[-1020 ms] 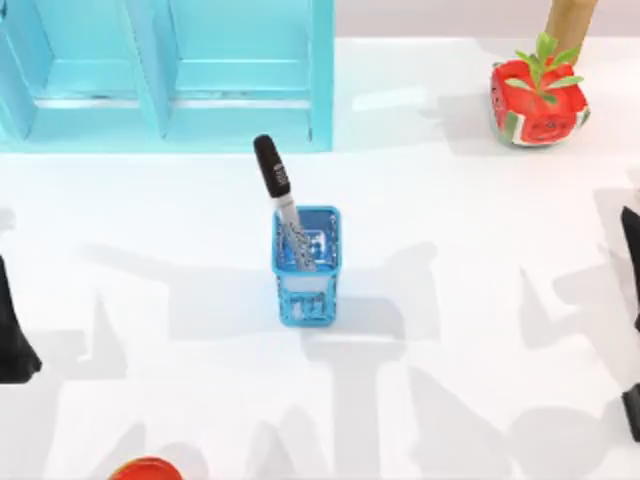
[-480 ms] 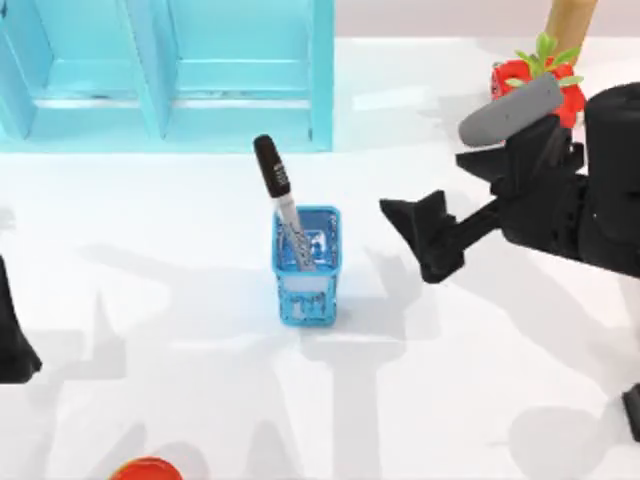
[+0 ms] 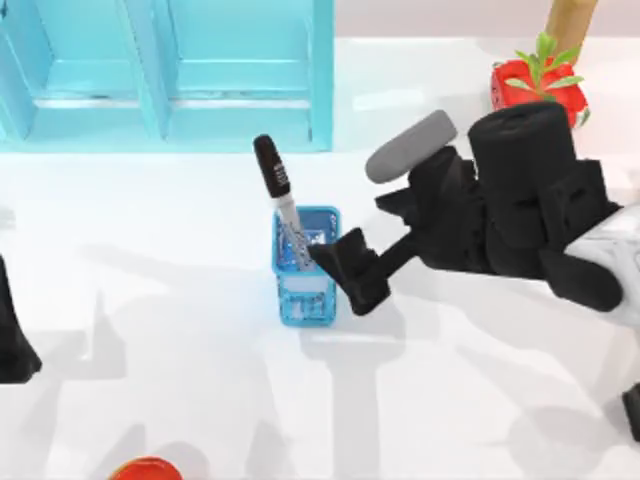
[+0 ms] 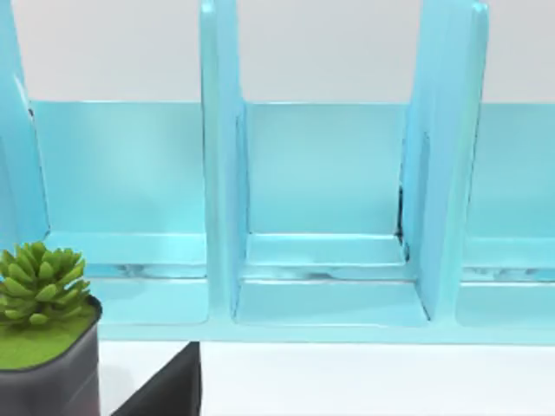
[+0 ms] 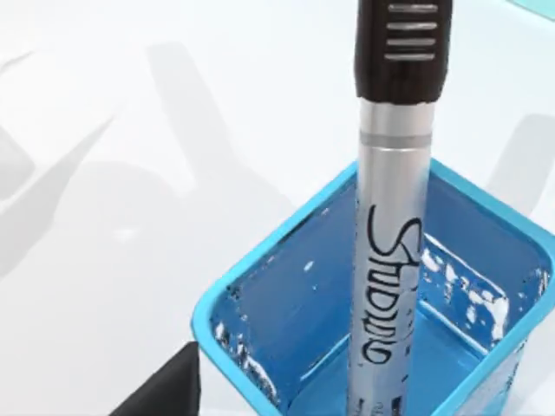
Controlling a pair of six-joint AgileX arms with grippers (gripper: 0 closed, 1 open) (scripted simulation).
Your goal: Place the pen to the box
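The pen (image 3: 281,203) stands in the blue box (image 3: 305,300) at mid-table, silver barrel down inside, black cap sticking out and leaning toward the shelf (image 3: 240,75). The right gripper (image 3: 350,270) reaches in from the right, its tips at the box's right rim, just beside the barrel (whether its fingers are parted or closed I cannot tell). From the right wrist the pen (image 5: 395,199) rises out of the box (image 5: 260,286), dark script running along the barrel. The left arm (image 3: 12,330) sits parked at the left edge. A red planter (image 3: 535,85) stands far right.
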